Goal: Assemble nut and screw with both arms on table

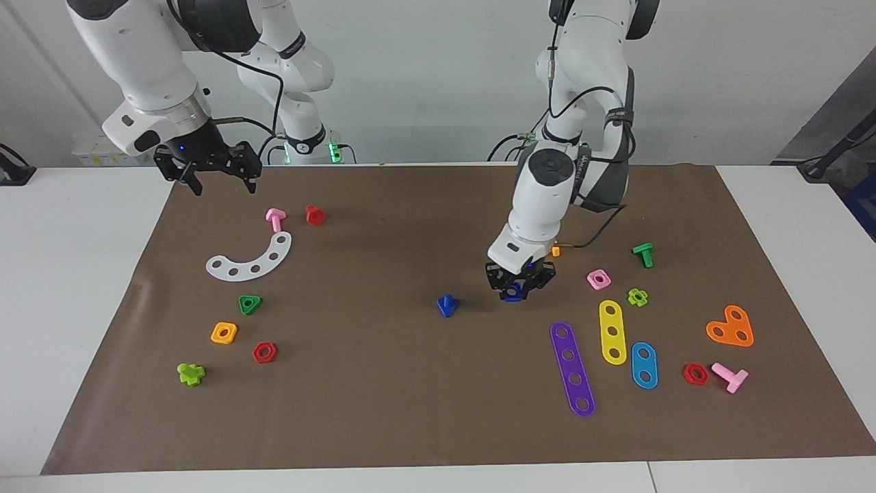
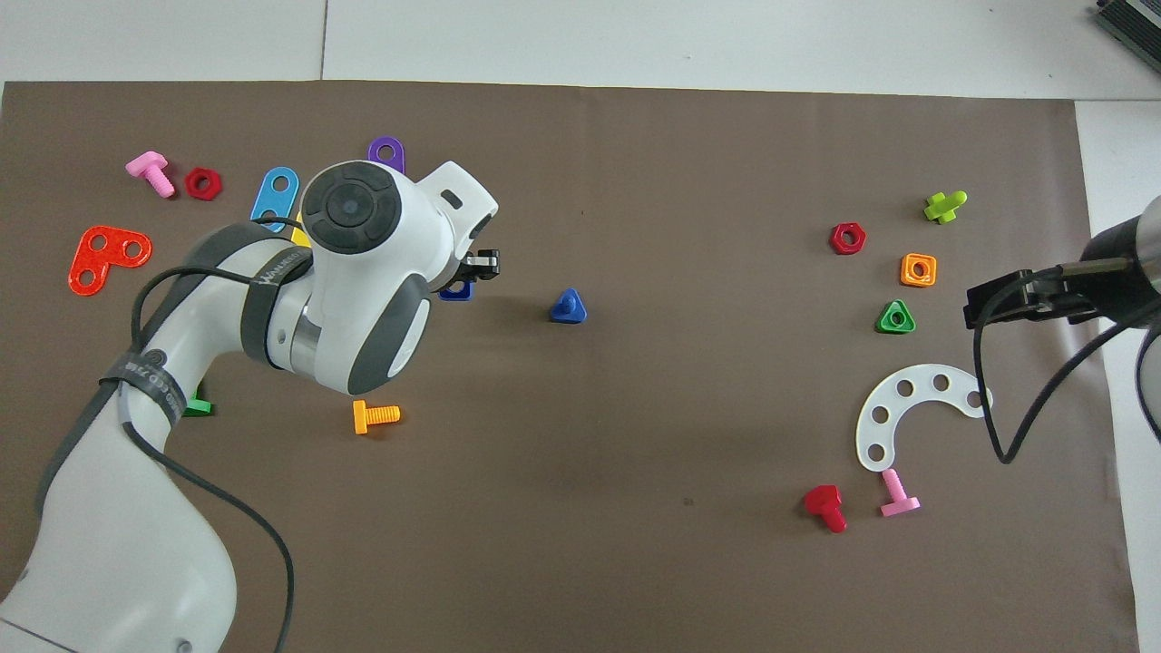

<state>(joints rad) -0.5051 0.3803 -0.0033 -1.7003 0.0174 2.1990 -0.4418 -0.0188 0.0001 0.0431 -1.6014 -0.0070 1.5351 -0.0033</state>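
Observation:
The blue square nut (image 1: 512,294) is between the fingers of my left gripper (image 1: 518,291), which is shut on it just above the brown mat (image 1: 383,411) near the table's middle. In the overhead view the nut (image 2: 456,291) peeks out from under the left hand (image 2: 472,272). The blue screw (image 1: 447,305) stands head down, shaft up, on the mat beside the nut toward the right arm's end; it also shows in the overhead view (image 2: 568,307). My right gripper (image 1: 222,183) is open and empty, raised over the mat's edge at its own end (image 2: 980,308).
A pink square nut (image 1: 598,279) and purple (image 1: 572,368), yellow (image 1: 612,331) and blue (image 1: 644,365) strips lie by the left gripper. A white arc plate (image 1: 250,260), green triangular nut (image 1: 250,304) and orange square nut (image 1: 224,333) lie at the right arm's end.

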